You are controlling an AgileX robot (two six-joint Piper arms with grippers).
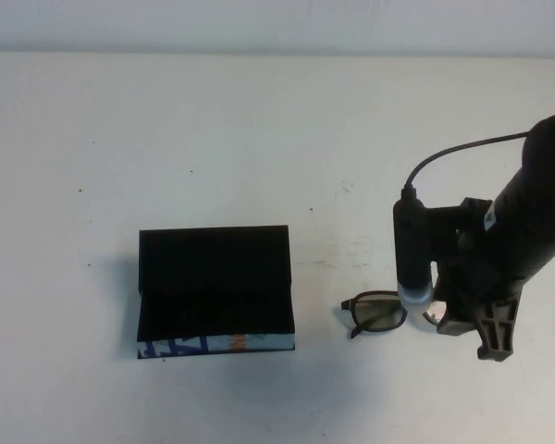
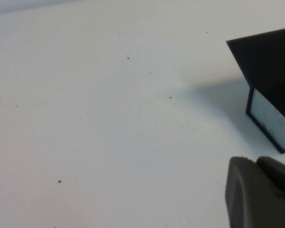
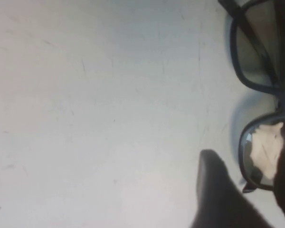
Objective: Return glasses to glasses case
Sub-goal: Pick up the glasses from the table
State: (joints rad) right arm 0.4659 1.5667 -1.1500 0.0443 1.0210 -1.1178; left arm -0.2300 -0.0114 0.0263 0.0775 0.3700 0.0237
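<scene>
Right claw (image 1: 437, 313) open over one glasses (image 1: 377, 313); one glasses case (image 1: 215, 292); left claw (image 2: 261, 192) unclear

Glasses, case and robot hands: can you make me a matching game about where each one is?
Things:
1. glasses
2. glasses case
3. right end effector
4. left end effector

Places or states:
A. open on the table, lid standing up
B. low over the glasses' right end
C. flat on the table, right of the case
D. out of the high view, near the case's corner in its wrist view

Pairs: 1-C, 2-A, 3-B, 4-D
</scene>
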